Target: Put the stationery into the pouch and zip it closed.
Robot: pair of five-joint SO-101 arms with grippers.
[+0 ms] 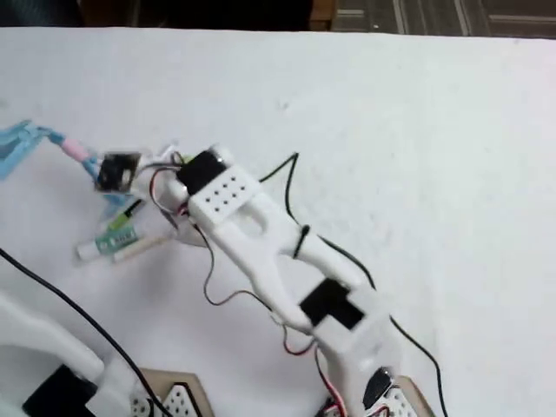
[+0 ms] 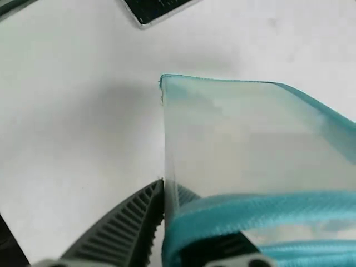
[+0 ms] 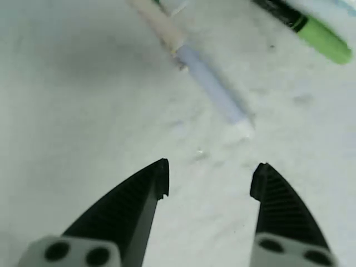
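Left tool [image 2: 171,189] grips the pouch [image 2: 239,144] edge; right tool [image 3: 211,175] hangs released over the bench [image 3: 67,111], pen [image 3: 206,83] and marker [image 3: 320,36] just ahead.

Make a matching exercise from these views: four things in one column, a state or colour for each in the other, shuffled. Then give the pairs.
Things
1. left gripper
2. right gripper
3. marker
4. pouch

States or colours
A. clear with teal edging
B. open, holding nothing
C. black body, green end
D. shut on the pouch's edge

Pairs: 1-D, 2-B, 3-C, 4-A
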